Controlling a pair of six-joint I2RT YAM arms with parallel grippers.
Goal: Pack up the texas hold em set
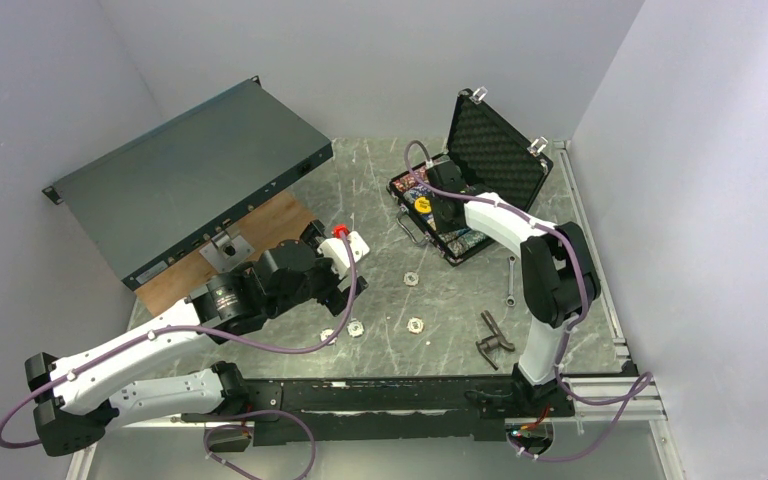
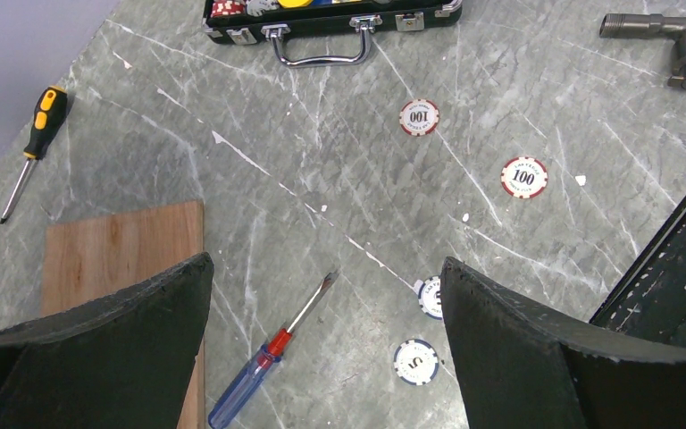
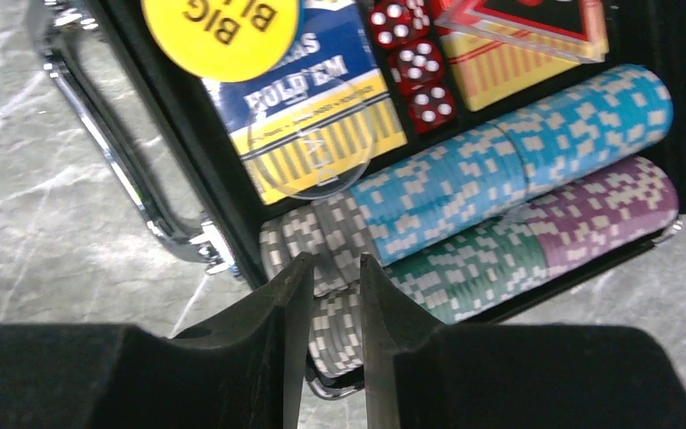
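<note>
Briefcase (image 1: 460,245) lies long axis ten-to-four o'clock, lid (image 1: 495,150) raised at one; left tool (image 2: 326,264) gapes empty over table (image 1: 440,290); right tool (image 3: 335,264) barely parted at grey chips (image 3: 308,234), grip unclear.

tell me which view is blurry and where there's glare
right wrist view: softest, the chip rows slightly blurred, glare on the case handle; left wrist view: sharp, the 100 chip legible; top external view: even light, soft shadows, loose chips too small to read
</note>
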